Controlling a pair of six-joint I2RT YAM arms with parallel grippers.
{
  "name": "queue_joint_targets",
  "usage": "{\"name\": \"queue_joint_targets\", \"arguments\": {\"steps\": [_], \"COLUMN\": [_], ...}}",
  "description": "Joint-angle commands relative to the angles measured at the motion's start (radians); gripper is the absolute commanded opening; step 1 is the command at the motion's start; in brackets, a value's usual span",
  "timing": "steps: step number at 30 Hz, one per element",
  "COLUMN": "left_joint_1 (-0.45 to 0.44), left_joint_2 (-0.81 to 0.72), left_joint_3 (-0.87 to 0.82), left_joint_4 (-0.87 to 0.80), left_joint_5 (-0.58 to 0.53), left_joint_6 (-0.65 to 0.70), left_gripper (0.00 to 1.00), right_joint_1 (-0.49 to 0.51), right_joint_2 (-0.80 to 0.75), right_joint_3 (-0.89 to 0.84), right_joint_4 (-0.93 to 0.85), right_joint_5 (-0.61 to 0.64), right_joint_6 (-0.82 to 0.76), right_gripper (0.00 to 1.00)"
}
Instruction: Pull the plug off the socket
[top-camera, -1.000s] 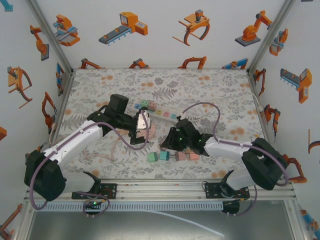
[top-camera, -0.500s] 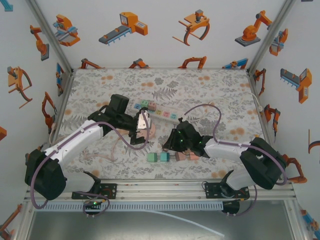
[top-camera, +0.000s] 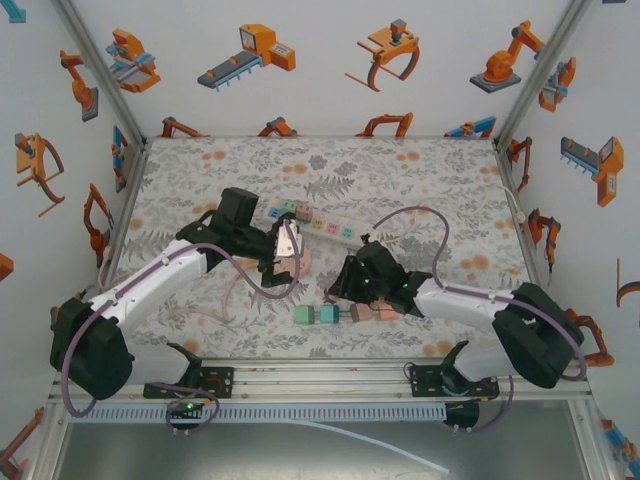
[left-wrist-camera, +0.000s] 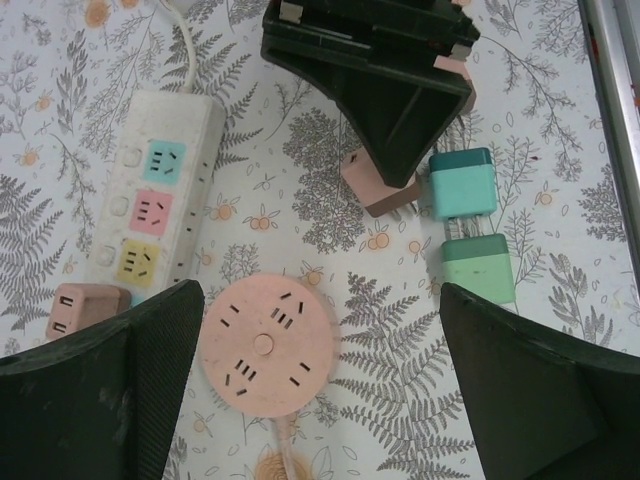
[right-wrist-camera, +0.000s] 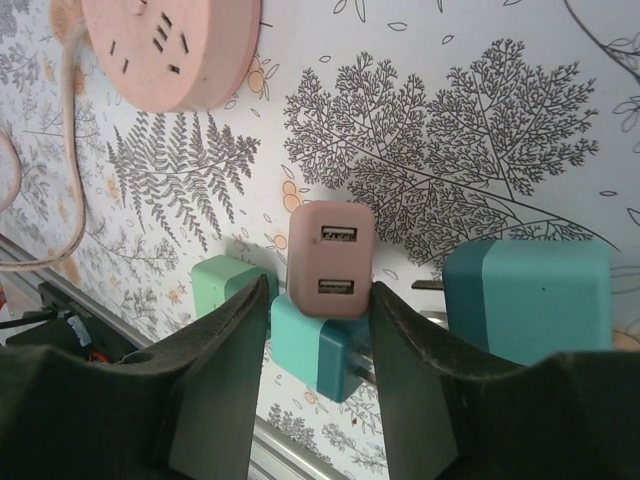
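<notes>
The pink plug (right-wrist-camera: 330, 260), a small block with two USB ports, stands upright between my right gripper's (right-wrist-camera: 320, 285) fingers. The right finger touches it and a narrow gap shows at the left finger, so the jaws are slightly open around it. It sits apart from the round pink socket (right-wrist-camera: 175, 50), among other loose plugs near the front edge (top-camera: 360, 312). My left gripper (left-wrist-camera: 318, 300) hangs wide open above the round socket (left-wrist-camera: 268, 345), touching nothing. Seen from above, the left gripper (top-camera: 285, 250) partly hides the socket.
A teal plug (right-wrist-camera: 320, 355) and a green plug (right-wrist-camera: 225, 285) lie just in front of the pink one, and a larger teal plug (right-wrist-camera: 530, 300) lies to its right. A white power strip (left-wrist-camera: 155, 205) with a brownish plug (left-wrist-camera: 80, 310) at its end lies behind the socket.
My right gripper's jaws have parted a little around the pink plug. The right arm shifted slightly. The left arm has not moved.
</notes>
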Motion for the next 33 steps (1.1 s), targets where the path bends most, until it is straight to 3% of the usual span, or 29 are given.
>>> {"name": "queue_joint_targets", "arguments": {"steps": [1,9,12,17,22,27,33], "left_joint_1": [0.000,0.000,0.002,0.033,0.096,0.151,0.207], "left_joint_2": [-0.010,-0.013,-0.010,-0.005,0.001,0.036,0.105], "left_joint_3": [-0.001,-0.010,-0.009,-0.017,-0.035,-0.010,0.063], "left_joint_4": [0.026,0.068,0.112,0.275,0.467,0.531,0.446], "left_joint_5": [-0.002,-0.032,-0.065,-0.141,-0.244,-0.417,-0.631], "left_joint_6": [-0.015,-0.056,-0.133,-0.353,-0.626,-0.853,-1.067], "left_gripper": [0.93,0.94,0.94,0.94,0.94,0.93,0.89], "right_joint_1": [0.007,0.007,0.006,0.007,0.007,0.002,-0.044], "right_joint_2": [-0.056,-0.132,-0.153,-0.200,-0.225,-0.143,0.025], "right_joint_3": [0.034,0.084,0.123,0.198,0.175,0.146,0.290], "right_joint_4": [-0.079,-0.167,-0.198,-0.177,0.127,0.455,0.447], "right_joint_5": [0.051,0.099,0.142,0.303,0.406,0.329,0.186], "right_joint_6": [-0.040,-0.105,-0.178,-0.475,-0.942,-1.338,-1.432], "right_gripper": [0.44,0.44,0.44,0.44,0.45,0.53,0.67]}}
